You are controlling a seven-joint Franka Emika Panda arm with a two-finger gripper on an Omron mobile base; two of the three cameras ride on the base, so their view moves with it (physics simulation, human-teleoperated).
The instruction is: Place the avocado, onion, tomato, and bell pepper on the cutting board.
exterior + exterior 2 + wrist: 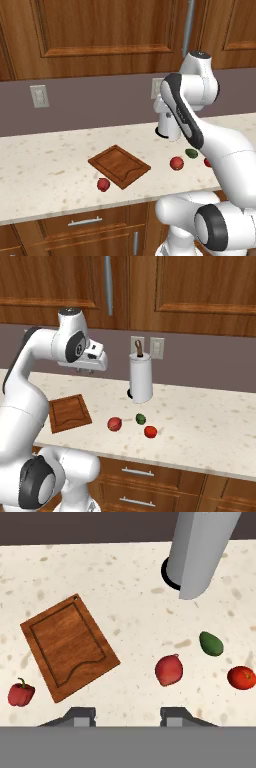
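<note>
The reddish-brown cutting board lies bare on the speckled counter. A dark red bell pepper rests just off the board's front corner. To the board's right sit the pinkish-red onion, the green avocado and the glossy tomato. My gripper hovers high above the counter between board and onion, open, with nothing between its fingers.
A tall white paper towel roll stands on a dark base behind the vegetables, near the back wall. Wall outlets and wooden cabinets sit above the counter; drawers run below its front edge.
</note>
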